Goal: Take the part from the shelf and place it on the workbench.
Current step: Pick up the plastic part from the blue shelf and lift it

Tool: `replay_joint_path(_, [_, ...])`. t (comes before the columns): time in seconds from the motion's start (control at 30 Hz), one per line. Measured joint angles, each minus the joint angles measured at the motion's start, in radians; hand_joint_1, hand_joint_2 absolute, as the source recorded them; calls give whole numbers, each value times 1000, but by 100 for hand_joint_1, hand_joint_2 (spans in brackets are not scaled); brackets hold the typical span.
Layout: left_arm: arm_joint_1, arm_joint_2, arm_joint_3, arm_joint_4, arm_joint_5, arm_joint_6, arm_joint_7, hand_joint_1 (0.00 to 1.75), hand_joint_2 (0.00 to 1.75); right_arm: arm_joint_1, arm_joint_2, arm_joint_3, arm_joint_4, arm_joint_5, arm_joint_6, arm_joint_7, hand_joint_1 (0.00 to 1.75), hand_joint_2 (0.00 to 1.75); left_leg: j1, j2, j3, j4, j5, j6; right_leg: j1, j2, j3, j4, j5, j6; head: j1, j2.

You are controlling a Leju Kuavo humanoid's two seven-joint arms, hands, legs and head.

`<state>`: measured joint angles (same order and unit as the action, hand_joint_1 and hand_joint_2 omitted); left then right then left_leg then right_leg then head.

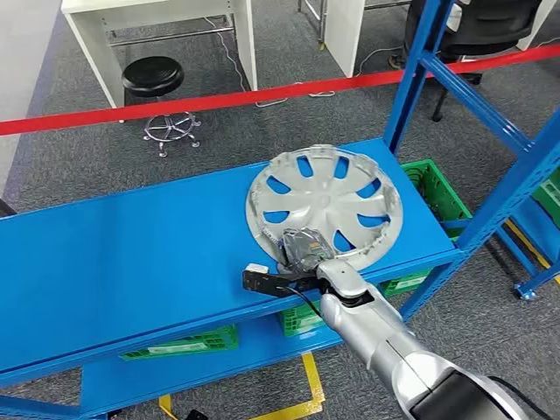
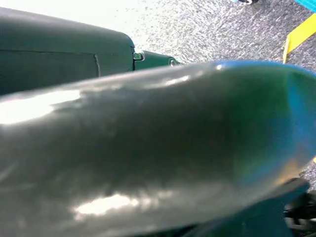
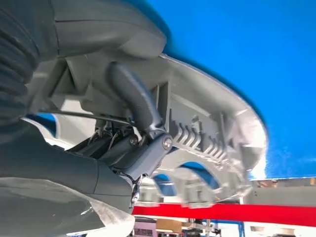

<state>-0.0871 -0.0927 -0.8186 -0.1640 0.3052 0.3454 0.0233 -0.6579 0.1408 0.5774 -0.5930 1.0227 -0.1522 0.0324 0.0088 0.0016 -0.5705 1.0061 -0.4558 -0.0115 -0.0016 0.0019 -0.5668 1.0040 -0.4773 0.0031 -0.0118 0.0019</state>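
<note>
Silver right arm (image 1: 383, 337) enters from the lower right of the frame. Right hand (image 1: 305, 249) grasps the near rim of the hubcap (image 1: 324, 203); the right wrist view shows a finger (image 3: 130, 94) hooked under the rim. Hubcap lies flat at centre right on the blue shelf (image 1: 132, 262). Beyond, a red barrier tape (image 1: 198, 102) crosses the upper frame before a black stool (image 1: 153, 77). Left hand's state cannot be told.

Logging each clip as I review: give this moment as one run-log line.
stage: grasping on shelf | right hand: grips near rim of hubcap | hubcap: on blue shelf | left hand: hidden | workbench placement: not yet done
</note>
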Motion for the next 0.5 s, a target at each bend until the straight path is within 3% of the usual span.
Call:
replay_joint_path(0.1, [2, 0, 0, 0, 1, 1, 0, 0, 0, -1, -1, 0, -5, 0, 0, 0, 175, 175, 1, 1, -2, 0, 0, 11, -2, 0, -2, -3, 0, 10, 0, 0])
replay_joint_path(0.17, [1, -1, 0, 0, 1, 2, -1, 0, 0, -2, -3, 0, -7, 0, 1, 1, 175, 175, 5, 2, 0, -7, 4, 23, -3, -1, -18, 26, -23, 20, 3, 0])
replay_joint_path(0.27, [0, -2, 0, 0, 1, 3, -1, 0, 0, 3, -8, 0, -8, -2, 2, 1, 175, 175, 6, 3, 0, -9, 6, 34, -5, -1, -107, 207, -107, 32, 10, 0])
replay_joint_path(0.3, [1, -2, 0, 0, 1, 3, -1, 0, 0, 5, -10, 0, -7, -2, 2, 1, 175, 175, 5, 3, 0, -9, 6, 34, -5, -1, -137, 264, -124, 34, 10, 0])
replay_joint_path(0.33, [1, -2, 0, 0, 1, 3, -1, 0, 0, 7, -11, 0, -8, -2, 2, 1, 175, 175, 5, 3, 0, -9, 6, 34, -6, -1, -151, 287, -120, 36, 10, 0])
replay_joint_path(0.37, [1, -1, 0, 0, 1, 3, -1, 0, 0, 7, -11, 0, -8, -3, 2, 0, 175, 175, 5, 3, 1, -8, 5, 34, -8, -1, -146, 269, -97, 37, 10, 0])
replay_joint_path(0.4, [1, -2, 0, 0, 1, 3, -1, 0, 0, 6, -12, 0, -8, -3, 2, 0, 175, 175, 6, 2, 2, -8, 4, 33, -10, -1, -125, 219, -62, 37, 10, 0])
replay_joint_path(0.43, [1, -2, 0, 0, 1, 3, -1, 0, 0, 5, -12, 0, -8, -3, 2, 0, 175, 175, 6, 2, 3, -7, 2, 30, -12, -2, -93, 148, -25, 36, 10, 0])
replay_joint_path(0.5, [0, -2, 0, 0, 1, 4, -1, 0, 0, 1, -12, 2, -9, -2, 2, 0, 175, 175, 2, 0, 1, -1, -2, 20, -12, -2, -36, 38, 9, 30, 9, 0])
